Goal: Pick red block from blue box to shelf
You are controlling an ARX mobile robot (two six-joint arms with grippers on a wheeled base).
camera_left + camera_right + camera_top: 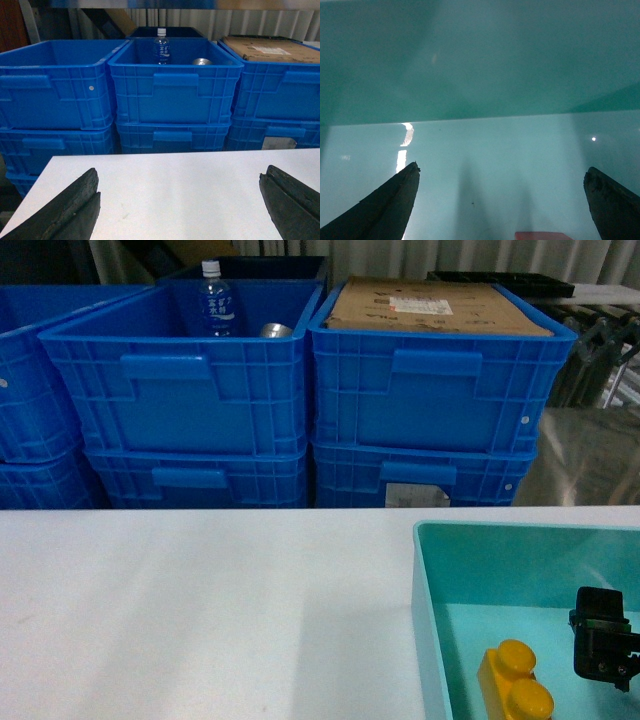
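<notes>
Standing behind white table (pixel 200 610): stacked blue crates (pixel 180 390) w/ bottle (pixel 215 300); both arms' fingers (pixel 65 210) spread.

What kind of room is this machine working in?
Probably a storeroom or warehouse workshop: stacked big blue plastic crates, a flat brown cardboard box lying on one, and a plain white worktable in front.

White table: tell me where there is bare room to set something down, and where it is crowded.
The white table is bare from its far edge by the stacked blue crates across to the teal bin. The left gripper, open, hovers over that patch. The bin's near corner is crowded: a yellow block beside the right gripper, with a red block below it.
</notes>
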